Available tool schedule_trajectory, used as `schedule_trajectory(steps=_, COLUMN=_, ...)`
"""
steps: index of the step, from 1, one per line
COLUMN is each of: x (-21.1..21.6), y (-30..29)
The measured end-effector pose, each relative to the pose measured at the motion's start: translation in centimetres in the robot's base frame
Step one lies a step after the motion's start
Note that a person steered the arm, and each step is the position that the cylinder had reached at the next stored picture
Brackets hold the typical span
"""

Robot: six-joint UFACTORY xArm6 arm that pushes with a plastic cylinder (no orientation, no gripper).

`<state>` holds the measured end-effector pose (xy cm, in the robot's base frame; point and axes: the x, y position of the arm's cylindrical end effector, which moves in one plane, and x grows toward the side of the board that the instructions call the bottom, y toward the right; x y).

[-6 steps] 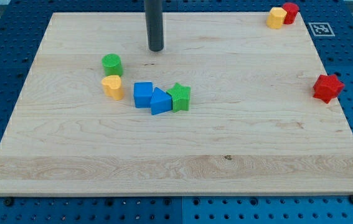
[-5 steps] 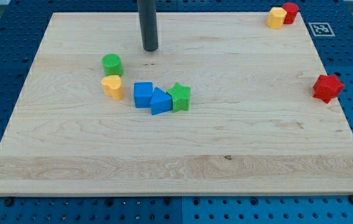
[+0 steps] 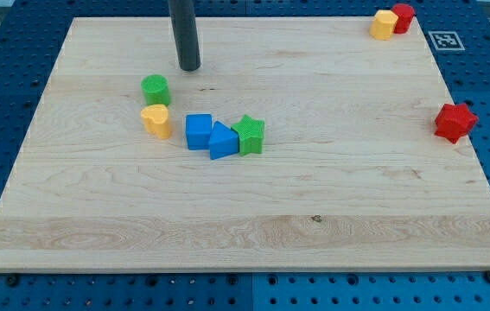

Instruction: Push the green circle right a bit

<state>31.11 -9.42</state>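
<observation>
Positioning is the step judged to be in hand: my tip [image 3: 189, 67] is seen above and slightly to the view's right of the small green circular block [image 3: 155, 89], near it but not touching. For a push toward the view's right, the tip is best brought round to the block's left side, passing above it, so that the block is not nudged on the way. Contact is best made level with the block's middle, since an off-centre touch on a round body is likely to send it sideways. A short, slow stroke is called for, as only a small shift is asked.

No fingers are fitted to this arm; only a straight dark rod is present, and nothing is held by it.

The green circle is found in the left half of the pale wooden tabletop [image 3: 314, 225], toward the view's top. The yellow rounded block [image 3: 156, 121] lies just below it, very close; whether the two touch cannot be told. A blue square block [image 3: 198, 130], a blue wedge-like block [image 3: 223, 140] and a green star block [image 3: 249, 134] are clustered lower right of it, clear of a purely rightward path.

Standing upright with its round face up, the green circle points no particular way, and no long axis across the tabletop can be made out.
</observation>
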Motion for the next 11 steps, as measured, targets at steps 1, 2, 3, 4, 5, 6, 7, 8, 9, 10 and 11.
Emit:
schedule_trajectory(steps=1, x=0.0, y=-1.2)
schedule_trajectory(steps=2, x=0.0, y=-2.4)
schedule_trajectory(steps=3, x=0.0, y=-3.7)
schedule_trajectory(steps=4, x=0.0, y=-5.1)
schedule_trajectory(steps=5, x=0.0, y=-6.9)
schedule_trajectory(steps=6, x=0.4, y=-7.9)
schedule_trajectory(steps=7, x=1.6, y=-8.4)
schedule_trajectory(steps=8, x=3.2, y=-8.4)
schedule_trajectory(steps=9, x=4.2, y=-8.4)
schedule_trajectory(steps=10, x=5.9, y=-8.3)
schedule_trajectory(steps=11, x=7.6, y=-7.4)
